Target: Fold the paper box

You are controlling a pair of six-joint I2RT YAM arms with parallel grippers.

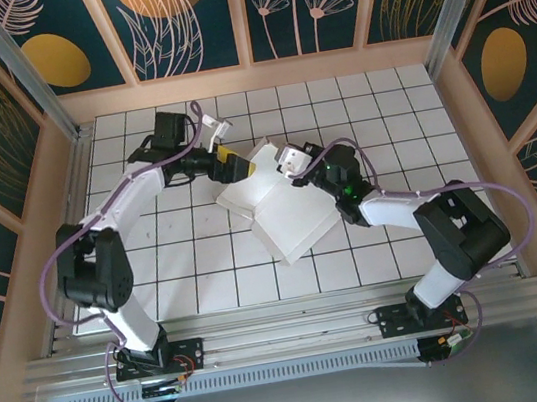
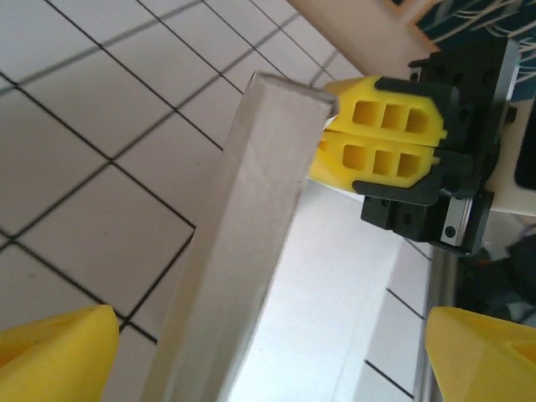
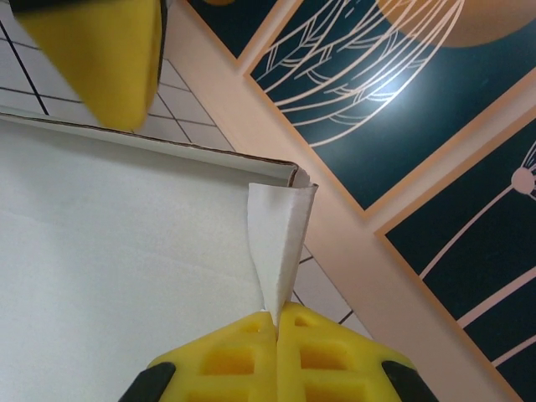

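The white paper box (image 1: 292,220) lies partly folded in the middle of the grid table. My right gripper (image 1: 284,170) holds its far corner: in the right wrist view its yellow fingers (image 3: 276,316) are shut on a thin upright corner flap (image 3: 280,243) beside the box's inner panel (image 3: 117,251). My left gripper (image 1: 236,163) sits at the box's far left edge. In the left wrist view it (image 2: 268,339) stands wide open, straddling a raised side wall (image 2: 243,234) and the floor panel (image 2: 335,293), touching neither. The right gripper's shut fingers (image 2: 377,138) meet that wall's far end.
The table's wooden back rail (image 3: 352,193) and patterned wall panels (image 3: 419,92) rise just behind the box corner. Open grid tiles (image 1: 187,264) stretch to the left and front of the box, and more to the right (image 1: 411,139).
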